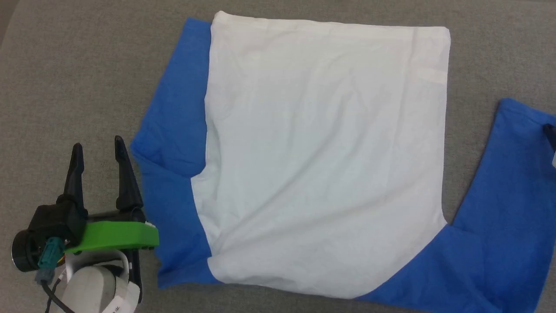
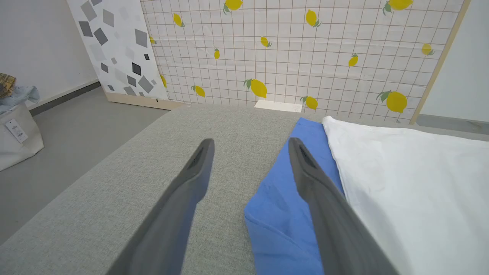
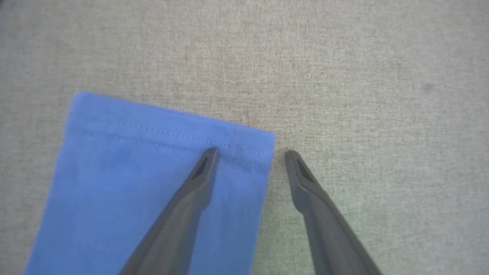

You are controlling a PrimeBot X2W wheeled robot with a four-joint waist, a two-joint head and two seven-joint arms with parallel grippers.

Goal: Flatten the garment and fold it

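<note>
The garment (image 1: 325, 152) lies spread on the grey padded surface, white body in the middle and a blue sleeve on each side. My left gripper (image 1: 97, 148) is open just left of the folded left sleeve. In the left wrist view, the left gripper (image 2: 250, 142) hovers with one finger above the blue sleeve edge (image 2: 282, 214) and the other above bare surface. My right gripper (image 3: 250, 152) is open and straddles the corner of the right sleeve's cuff (image 3: 153, 160). Its left finger is above the blue cloth and its right finger above the grey surface.
The grey padded surface (image 1: 65, 65) extends well left of the shirt. Behind it stand a lemon-patterned grid panel (image 2: 305, 57) and a panel with grey squares (image 2: 114, 49). A white box (image 2: 278, 105) sits at the far edge. A pale bag (image 2: 15, 130) stands on the floor.
</note>
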